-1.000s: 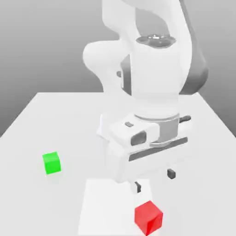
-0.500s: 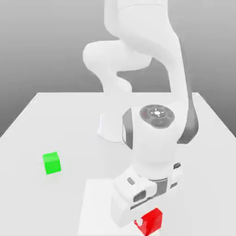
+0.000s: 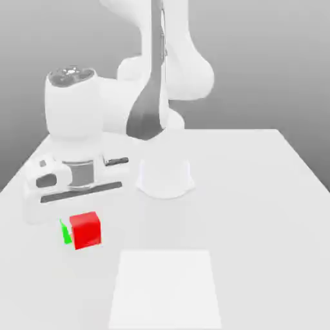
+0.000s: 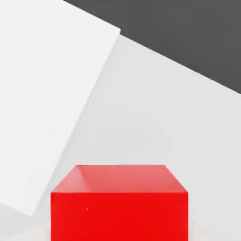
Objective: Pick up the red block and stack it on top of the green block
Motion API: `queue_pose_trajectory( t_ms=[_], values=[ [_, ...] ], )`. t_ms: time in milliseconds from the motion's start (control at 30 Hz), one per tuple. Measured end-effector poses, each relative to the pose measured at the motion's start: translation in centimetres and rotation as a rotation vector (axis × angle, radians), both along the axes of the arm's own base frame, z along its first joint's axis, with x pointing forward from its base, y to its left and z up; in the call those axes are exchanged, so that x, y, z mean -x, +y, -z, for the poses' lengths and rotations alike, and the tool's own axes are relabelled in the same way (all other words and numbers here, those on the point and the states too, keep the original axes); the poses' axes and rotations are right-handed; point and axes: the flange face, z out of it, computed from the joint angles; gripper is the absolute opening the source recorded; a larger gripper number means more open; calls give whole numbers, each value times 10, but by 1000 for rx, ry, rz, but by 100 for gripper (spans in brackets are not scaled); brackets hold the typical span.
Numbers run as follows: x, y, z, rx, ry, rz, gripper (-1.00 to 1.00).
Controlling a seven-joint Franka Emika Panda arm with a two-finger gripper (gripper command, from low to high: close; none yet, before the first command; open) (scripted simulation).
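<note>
Red block [image 3: 85,230] clamped in your nearly closed hand [image 3: 82,218], you risk knocking the green block [image 3: 66,232], partly hidden behind it below the hand, if you descend misaligned.

The gripper [image 3: 84,227] points downward, its fingers seemingly closed.

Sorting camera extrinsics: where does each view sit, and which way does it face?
Exterior view: off the arm, facing it across the table, looking somewhat down; shows arm, hand and base.
Hand view: on the hand, looking out past the red block over a pale surface; I make out no robot part for certain.
Shared: the red block.
</note>
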Motion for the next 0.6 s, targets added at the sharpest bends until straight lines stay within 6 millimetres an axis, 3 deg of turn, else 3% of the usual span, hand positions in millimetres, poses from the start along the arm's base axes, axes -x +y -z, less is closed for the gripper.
queue_pose_trajectory(
  t_ms=[167, 200, 400, 600],
  values=[
    [86, -43, 1, -32, -8, 22, -100],
    [93, -44, 5, -46, -14, 21, -100],
    [95, -40, 41, -111, -33, 15, -100],
    [99, -43, 68, -64, -19, 17, -100]
  ],
)
